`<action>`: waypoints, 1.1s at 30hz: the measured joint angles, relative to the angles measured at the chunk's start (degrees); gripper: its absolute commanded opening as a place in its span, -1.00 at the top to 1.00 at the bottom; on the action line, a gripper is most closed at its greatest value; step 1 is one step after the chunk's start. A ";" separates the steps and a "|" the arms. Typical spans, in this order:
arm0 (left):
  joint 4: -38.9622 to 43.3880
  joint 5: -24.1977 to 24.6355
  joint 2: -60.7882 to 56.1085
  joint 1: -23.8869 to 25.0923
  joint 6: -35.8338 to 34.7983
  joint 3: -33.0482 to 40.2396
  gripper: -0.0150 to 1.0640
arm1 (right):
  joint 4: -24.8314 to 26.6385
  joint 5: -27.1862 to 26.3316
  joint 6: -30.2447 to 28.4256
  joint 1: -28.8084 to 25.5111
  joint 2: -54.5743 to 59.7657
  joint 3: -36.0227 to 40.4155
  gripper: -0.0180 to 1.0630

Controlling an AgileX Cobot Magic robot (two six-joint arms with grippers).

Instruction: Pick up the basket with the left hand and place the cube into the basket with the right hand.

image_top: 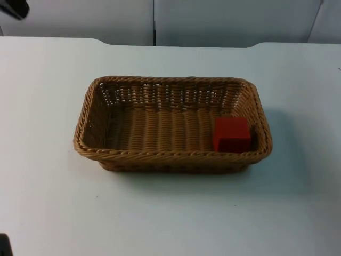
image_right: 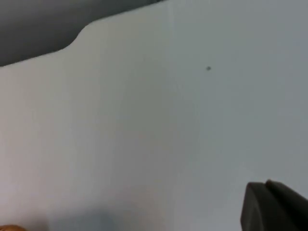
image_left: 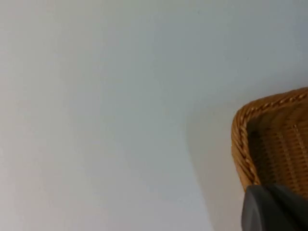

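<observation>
Red cube [image_top: 232,134] sits inside basket [image_top: 171,123] on table [image_top: 48,202], so task looks done; both grippers off away, fingers closed and empty.

Even, diffuse light falls across the white worktop [image_top: 48,213], bright with no hard glare. The rectangular woven wicker basket [image_top: 170,157] casts a soft shadow toward the near and right sides, so light comes from above and behind. The red cube [image_top: 232,134] shows a lit top and darker front face. Both wrist views are soft, with the basket's weave smeared in the left one.
</observation>
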 measured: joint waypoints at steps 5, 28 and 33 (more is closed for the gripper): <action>7.48 -0.92 -14.67 0.00 -3.55 6.63 0.97 | -5.70 0.64 0.62 0.00 -7.44 0.11 0.97; 14.32 12.17 -96.87 -4.20 -7.66 38.52 0.97 | 0.84 -17.13 -2.26 1.11 -89.35 69.45 0.97; 16.29 13.34 -101.42 -5.89 -9.44 45.99 0.97 | 10.67 -13.65 -15.46 2.36 -102.42 74.46 0.97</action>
